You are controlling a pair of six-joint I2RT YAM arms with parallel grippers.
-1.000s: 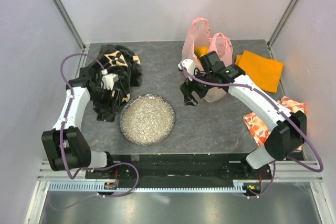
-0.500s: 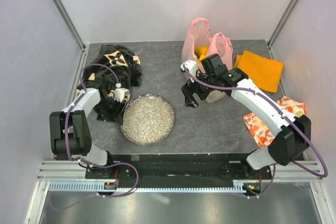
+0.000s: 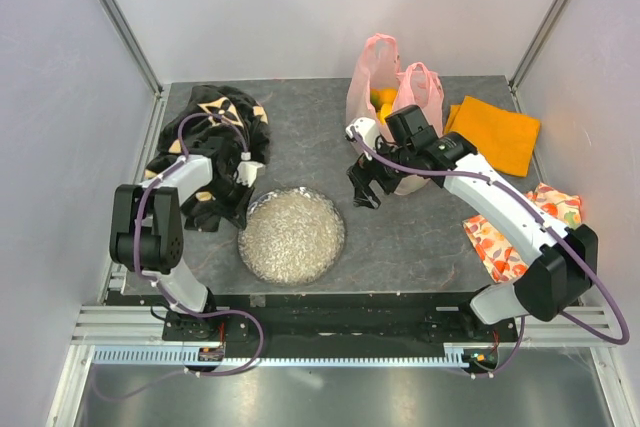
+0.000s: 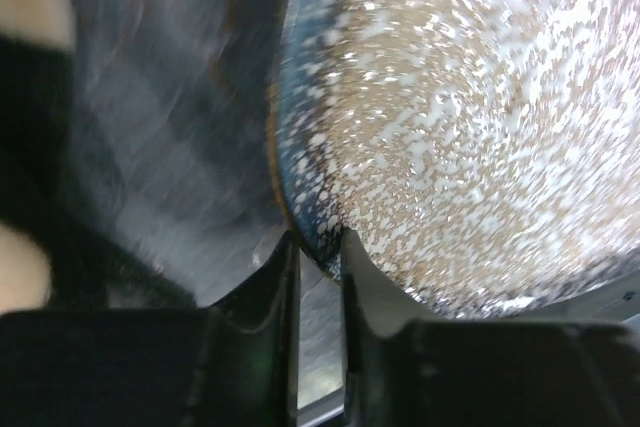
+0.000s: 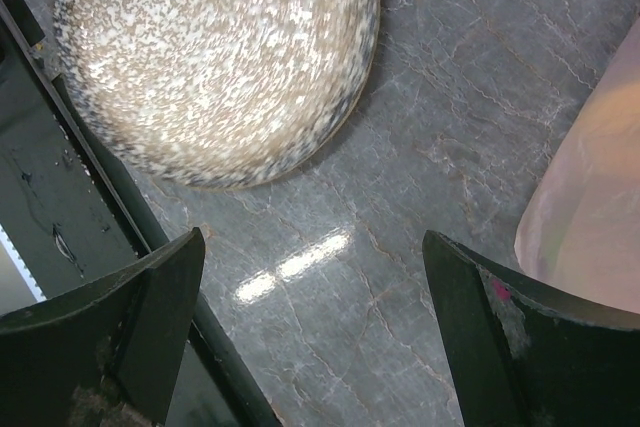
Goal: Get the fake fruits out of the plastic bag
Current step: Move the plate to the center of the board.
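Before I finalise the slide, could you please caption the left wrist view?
Left gripper pinches the rim of the glitter plate on the table.

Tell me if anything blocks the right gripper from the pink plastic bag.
Nothing visible does. The right gripper, jaws wide open, hangs beside the thin translucent pink plastic bag; only bare grey table lies between them.

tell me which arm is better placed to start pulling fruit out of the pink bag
Right: the right gripper hangs open beside the plastic bag, while the left gripper is across the table, pinching the glitter plate's rim.
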